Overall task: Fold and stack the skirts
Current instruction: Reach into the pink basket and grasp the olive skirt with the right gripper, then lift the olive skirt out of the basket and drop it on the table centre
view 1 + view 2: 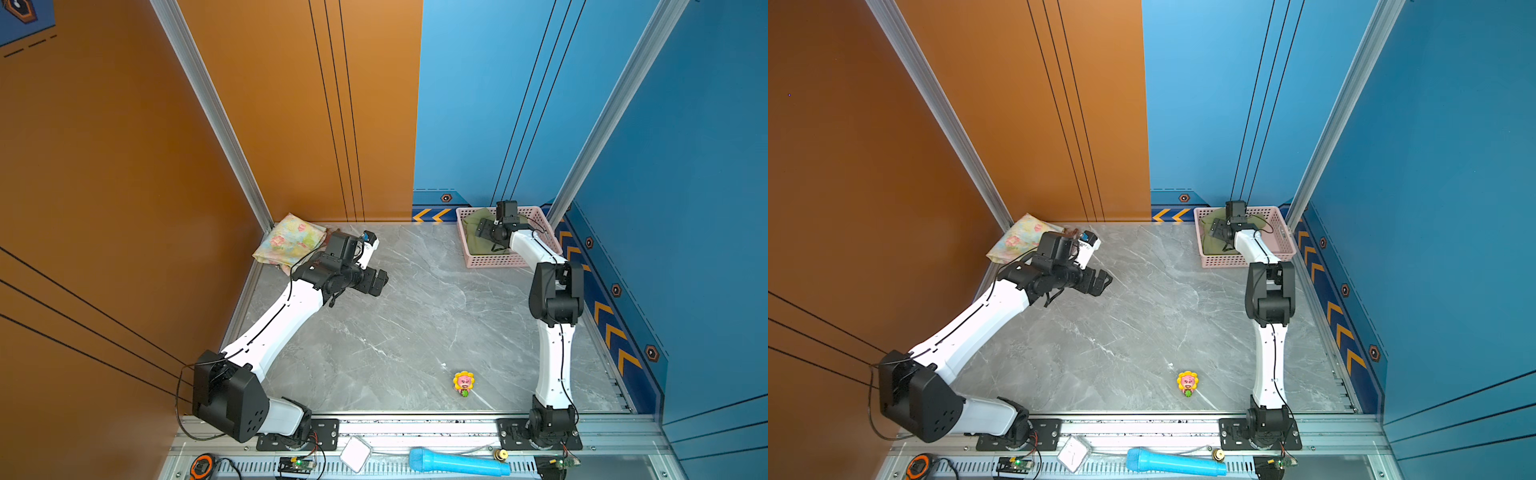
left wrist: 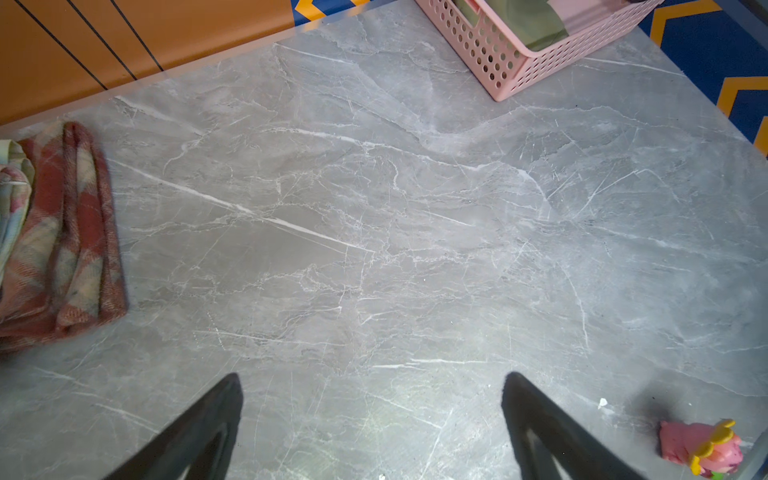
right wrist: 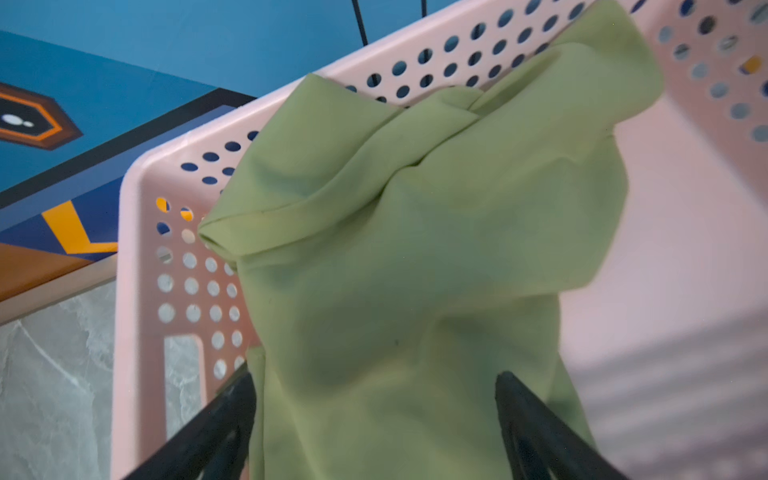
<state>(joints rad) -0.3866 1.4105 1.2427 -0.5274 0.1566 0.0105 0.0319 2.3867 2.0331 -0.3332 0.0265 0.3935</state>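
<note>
— How many skirts are counted?
— Three: a floral skirt [image 1: 291, 241] [image 1: 1017, 239], a plaid skirt [image 2: 70, 232] and an olive skirt [image 3: 415, 249] [image 1: 478, 241] [image 1: 1212, 245]. One basket [image 1: 498, 261] [image 1: 1225, 261] [image 2: 519, 70] [image 3: 137, 291], one toy [image 1: 463, 383] [image 1: 1187, 383] [image 2: 702, 451] and two claws are also seen.

— Where are the skirts laid?
— The floral skirt is laid on the plaid skirt at the far left corner of the table [image 1: 415, 324] [image 1: 1142, 332]. In both top views the plaid skirt is almost wholly covered. The olive skirt is bunched inside the basket, which is set at the far right corner. Part of it is draped up against the basket's wall.

— How is the left claw [image 2: 374, 378] [image 1: 376, 282] [image 1: 1100, 282] placed?
— It is held over bare table, just beside the pile on the side toward the middle. Its jaws are spread wide. In the left wrist view the plaid skirt is seen off to one side, apart from the fingers [image 2: 216, 415].

— And the right claw [image 3: 374, 374] [image 1: 482, 228] [image 1: 1219, 228]?
— It is reached into the basket with its jaws spread wide. The olive skirt is seen between the two fingers [image 3: 224, 415], unclamped. Whether the cloth is touched by them cannot be told.

— Where is the toy found?
— By the near edge, right of the middle, well apart from both claws.
</note>
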